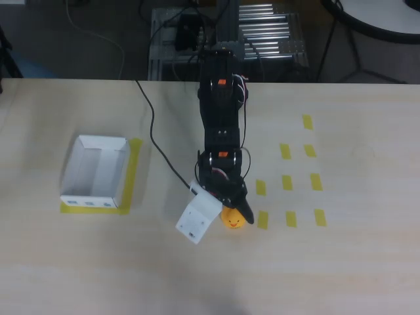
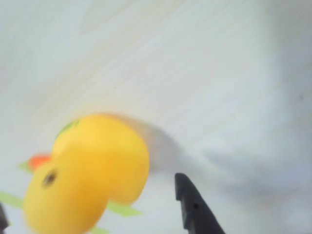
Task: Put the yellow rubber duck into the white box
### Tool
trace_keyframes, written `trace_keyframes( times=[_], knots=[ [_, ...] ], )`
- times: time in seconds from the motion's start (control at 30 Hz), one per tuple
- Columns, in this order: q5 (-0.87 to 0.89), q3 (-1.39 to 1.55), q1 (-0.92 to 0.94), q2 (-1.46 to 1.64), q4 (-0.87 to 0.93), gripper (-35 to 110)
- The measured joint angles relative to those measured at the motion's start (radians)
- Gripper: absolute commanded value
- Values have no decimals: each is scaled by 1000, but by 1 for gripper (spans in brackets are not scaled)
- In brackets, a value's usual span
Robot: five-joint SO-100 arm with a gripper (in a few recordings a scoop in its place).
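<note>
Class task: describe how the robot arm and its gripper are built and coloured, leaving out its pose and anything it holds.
In the overhead view the arm is black, made of blocky segments with small orange marks on two joints and thin wires looping beside them. A black cable trails across the table from it. The gripper carries a white angular plate with small dark holes. In the wrist view a dark, pointed fingertip shows.

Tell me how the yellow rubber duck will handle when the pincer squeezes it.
The yellow rubber duck looks rounded and smooth, so it may slip or squirt sideways. It is small beside the pincer, so probably light. Its curved body could roll if nudged.
</note>
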Motion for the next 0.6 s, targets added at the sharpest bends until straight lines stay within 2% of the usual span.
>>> trace_keyframes(
  times=[0.17,0.3,0.6],
  knots=[
    [-2,-55,17,-46,0,32],
    [-15,-78,18,-84,0,0],
    [14,-104,17,-87,-14,0]
  ],
)
